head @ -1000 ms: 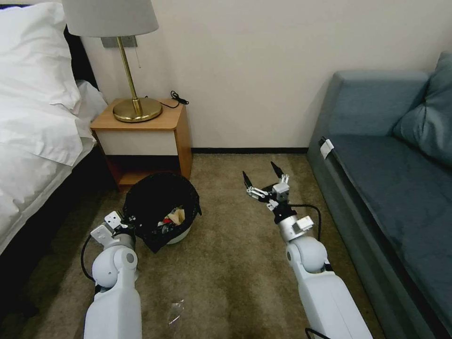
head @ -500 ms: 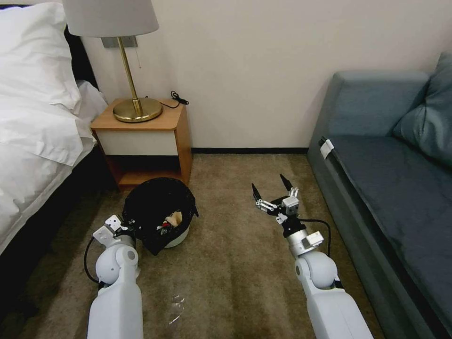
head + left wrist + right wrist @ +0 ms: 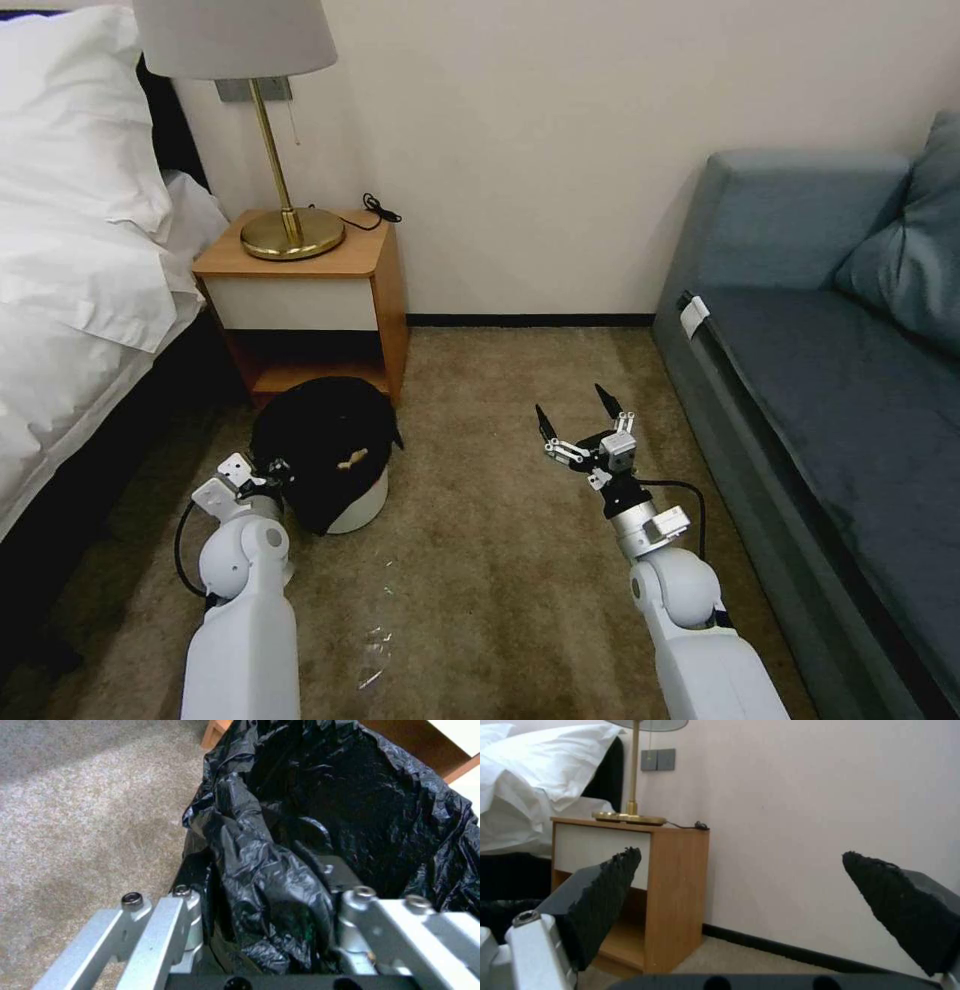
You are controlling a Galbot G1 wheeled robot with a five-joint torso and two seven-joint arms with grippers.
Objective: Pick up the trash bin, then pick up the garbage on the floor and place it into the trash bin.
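Note:
The trash bin (image 3: 362, 503), white with a black bag liner (image 3: 350, 795) over its rim, is low on the carpet in front of the nightstand. My left gripper (image 3: 274, 474) is opening at the bin's near rim, with the liner bunched between its fingers (image 3: 187, 915). A tan scrap (image 3: 350, 462) shows at the bin's mouth; the other contents are hidden. A clear plastic piece of garbage (image 3: 375, 650) lies on the carpet between my arms. My right gripper (image 3: 580, 415) hangs open and empty over the carpet, its black pads (image 3: 605, 896) spread wide.
A wooden nightstand (image 3: 385, 290) with a brass lamp (image 3: 290, 232) stands against the wall just behind the bin. The bed (image 3: 70, 300) runs along the left and a blue-grey sofa (image 3: 820, 400) along the right. Open carpet (image 3: 480, 560) lies between them.
The bin has tipped back from facing me and dropped lower, so most of its contents are now hidden. My right arm has drawn back towards me, still open.

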